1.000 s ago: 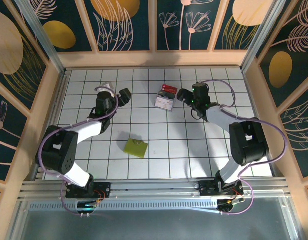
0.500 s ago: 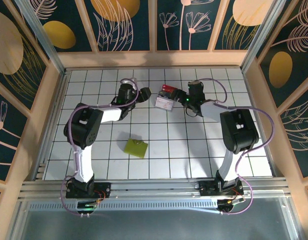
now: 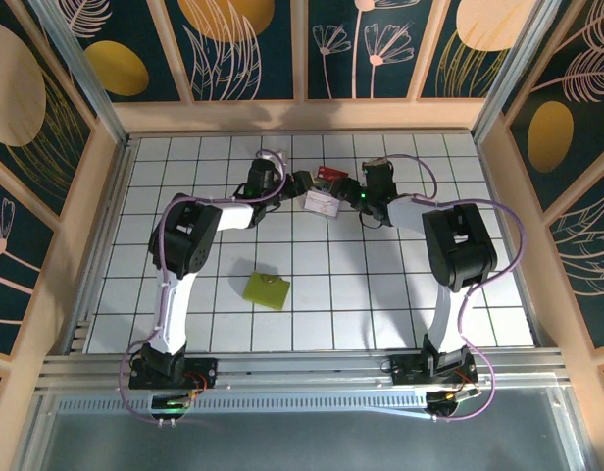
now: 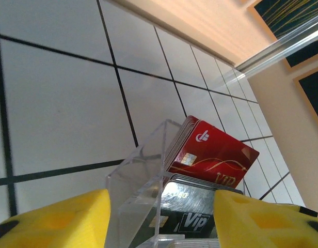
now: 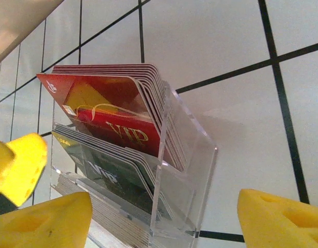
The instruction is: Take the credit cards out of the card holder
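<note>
The card holder, an olive-green folded wallet, lies shut on the tiles in front of the arms, away from both grippers. The credit cards are in plain view at the back. Both grippers are at the back, at a clear acrylic stand with tiers of red and black VIP cards. My left gripper is open, its yellow fingers straddling the stand close on both sides. My right gripper is open wider around the same stand, with a gap on its right side.
The stand sits two tiles from the wooden back wall. White tiled floor lies open between the stand and the wallet. Wooden side walls bound the workspace. One yellow finger of the left gripper shows beside the stand.
Both arms have reached in to the clear stand, the left sweeping right, the right edging left. Both pairs of jaws have narrowed around it. The wallet has not moved.
</note>
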Available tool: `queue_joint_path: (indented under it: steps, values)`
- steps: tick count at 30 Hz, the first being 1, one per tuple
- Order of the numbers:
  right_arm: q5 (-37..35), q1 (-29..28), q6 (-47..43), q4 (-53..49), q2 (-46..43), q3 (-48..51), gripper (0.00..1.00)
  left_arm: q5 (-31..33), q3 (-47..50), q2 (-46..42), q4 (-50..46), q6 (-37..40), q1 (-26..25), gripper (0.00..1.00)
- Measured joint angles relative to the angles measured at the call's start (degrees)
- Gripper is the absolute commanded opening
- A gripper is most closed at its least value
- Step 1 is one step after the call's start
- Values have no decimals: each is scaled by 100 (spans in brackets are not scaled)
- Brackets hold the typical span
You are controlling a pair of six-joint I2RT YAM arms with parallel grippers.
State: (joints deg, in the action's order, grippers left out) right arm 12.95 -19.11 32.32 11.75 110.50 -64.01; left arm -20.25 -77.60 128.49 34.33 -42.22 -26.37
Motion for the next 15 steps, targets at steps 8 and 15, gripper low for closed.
queue_joint_path:
  steps: [8, 15]
  values:
    - [234, -26, -7, 63, 133, -7, 56, -129, -90, 92, -17, -11, -177, 39]
    - [313, -61, -24, 125, 164, -13, 47, -26, 186, 57, 164, -13, -188, 32]
